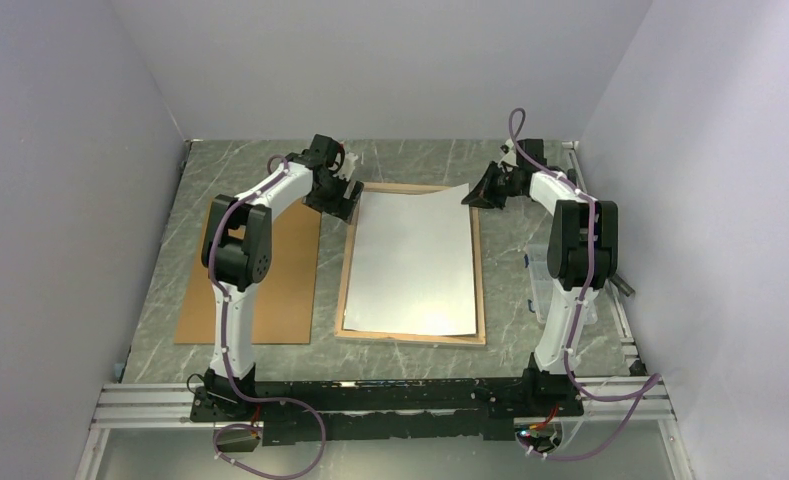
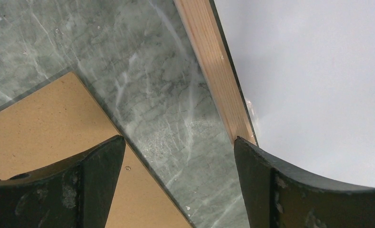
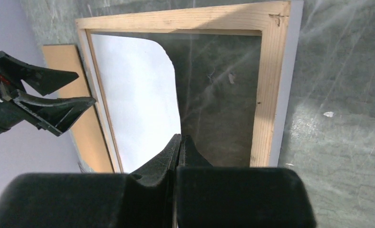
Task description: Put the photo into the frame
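The frame [image 1: 410, 338] lies with its pale wood back up in the middle of the table. On it lies the photo [image 1: 415, 260], its plain white back upward. My right gripper [image 1: 473, 195] is shut on the photo's far right corner and holds that corner curled up off the frame. In the right wrist view the photo [image 3: 138, 99] bends away from the frame [image 3: 271, 85] above the shut gripper [image 3: 180, 137]. My left gripper [image 1: 348, 200] hangs open over the frame's far left corner. Between its fingers [image 2: 178, 138] there is bare table and the edge of the brown backing board, with the frame rail [image 2: 214, 61] and photo [image 2: 309, 85] to the right.
A brown backing board [image 1: 260, 270] lies flat left of the frame, its corner under my left gripper [image 2: 43, 123]. A clear plastic container [image 1: 540, 285] stands by the right arm. Grey walls enclose the table on three sides.
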`<move>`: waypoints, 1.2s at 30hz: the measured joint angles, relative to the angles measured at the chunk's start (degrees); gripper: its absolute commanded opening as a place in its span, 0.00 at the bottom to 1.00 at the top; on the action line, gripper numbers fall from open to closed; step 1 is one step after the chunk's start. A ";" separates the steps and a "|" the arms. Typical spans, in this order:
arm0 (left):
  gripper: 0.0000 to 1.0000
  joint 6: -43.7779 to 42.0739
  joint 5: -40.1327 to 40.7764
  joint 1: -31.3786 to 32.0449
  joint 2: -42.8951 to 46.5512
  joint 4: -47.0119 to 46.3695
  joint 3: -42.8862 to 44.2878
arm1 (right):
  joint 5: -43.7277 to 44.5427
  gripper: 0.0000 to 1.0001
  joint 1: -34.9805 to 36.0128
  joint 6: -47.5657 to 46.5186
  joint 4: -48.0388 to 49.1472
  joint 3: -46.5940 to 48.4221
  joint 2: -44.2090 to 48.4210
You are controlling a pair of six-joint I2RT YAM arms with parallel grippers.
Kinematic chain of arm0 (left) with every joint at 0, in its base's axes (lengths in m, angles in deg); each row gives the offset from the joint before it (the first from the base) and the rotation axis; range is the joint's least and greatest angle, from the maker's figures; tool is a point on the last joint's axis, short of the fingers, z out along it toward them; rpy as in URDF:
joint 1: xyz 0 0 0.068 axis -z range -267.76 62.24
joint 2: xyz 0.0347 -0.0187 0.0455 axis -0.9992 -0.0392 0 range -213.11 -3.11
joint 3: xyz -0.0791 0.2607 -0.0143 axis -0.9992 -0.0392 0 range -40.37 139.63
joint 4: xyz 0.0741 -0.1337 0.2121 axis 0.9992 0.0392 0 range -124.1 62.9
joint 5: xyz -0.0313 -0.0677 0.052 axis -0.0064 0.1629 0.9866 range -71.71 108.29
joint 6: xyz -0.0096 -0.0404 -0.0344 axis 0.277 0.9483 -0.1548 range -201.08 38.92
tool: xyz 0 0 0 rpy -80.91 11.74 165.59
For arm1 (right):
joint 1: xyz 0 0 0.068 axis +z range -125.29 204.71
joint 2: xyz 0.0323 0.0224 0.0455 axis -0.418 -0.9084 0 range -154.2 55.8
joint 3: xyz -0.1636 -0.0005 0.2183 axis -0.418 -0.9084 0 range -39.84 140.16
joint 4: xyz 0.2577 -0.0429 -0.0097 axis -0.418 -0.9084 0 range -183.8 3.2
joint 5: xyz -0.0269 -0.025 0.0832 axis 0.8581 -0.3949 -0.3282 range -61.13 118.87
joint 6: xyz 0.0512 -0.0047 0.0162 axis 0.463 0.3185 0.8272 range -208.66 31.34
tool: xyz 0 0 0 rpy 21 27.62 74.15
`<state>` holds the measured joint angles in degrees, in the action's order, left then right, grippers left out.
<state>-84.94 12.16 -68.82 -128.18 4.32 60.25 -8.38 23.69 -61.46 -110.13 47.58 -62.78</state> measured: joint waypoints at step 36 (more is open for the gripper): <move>0.94 -1.01 -0.46 -10.14 9.09 8.44 -0.74 | 21.18 0.98 6.21 -0.74 -2.16 -2.03 6.05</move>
<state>-85.94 11.70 -78.96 -119.09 12.75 59.50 12.80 29.90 -62.21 -112.30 45.55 -56.73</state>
